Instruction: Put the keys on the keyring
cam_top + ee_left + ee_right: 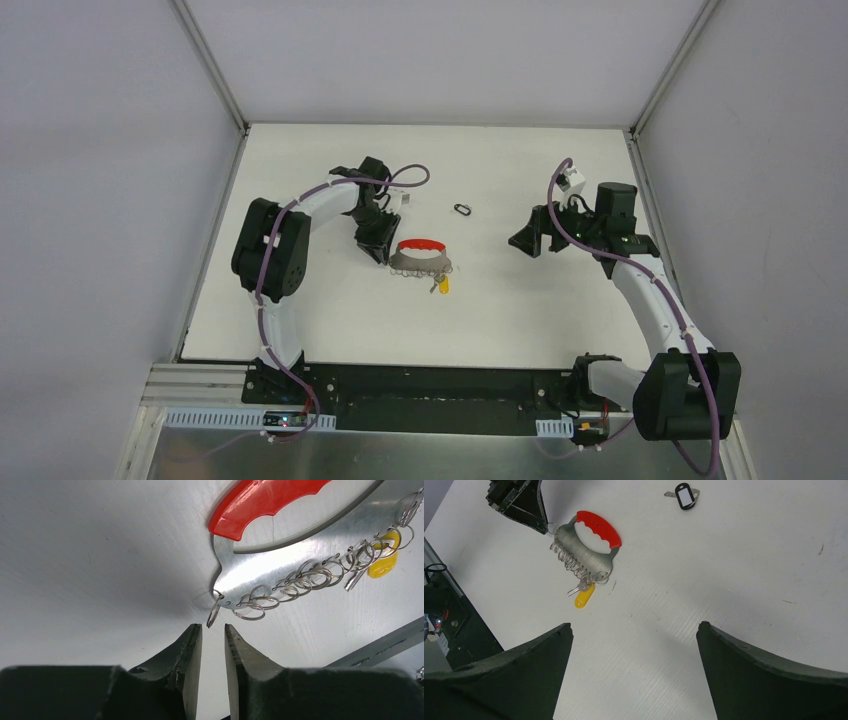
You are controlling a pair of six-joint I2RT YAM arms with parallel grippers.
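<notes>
Left hand point(213, 630): fingers a narrow gap apart, gripping nothing, tips just short of the end ring of the keyring. Right hand point(634, 626): spread wide, empty. Keys lie flat on the table point(520, 310); the keyring point(463, 209) lies right by the yellow-tagged one, well apart from the black-tagged one.

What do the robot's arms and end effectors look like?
The left arm and right arm have white links, black joint housings and purple cables. The left end effector and right end effector each have two black wedge-shaped fingers.

keys point(320, 575) — shiny metal | strap point(265, 500) — glossy red plastic | table point(75, 555) — matt white
</notes>
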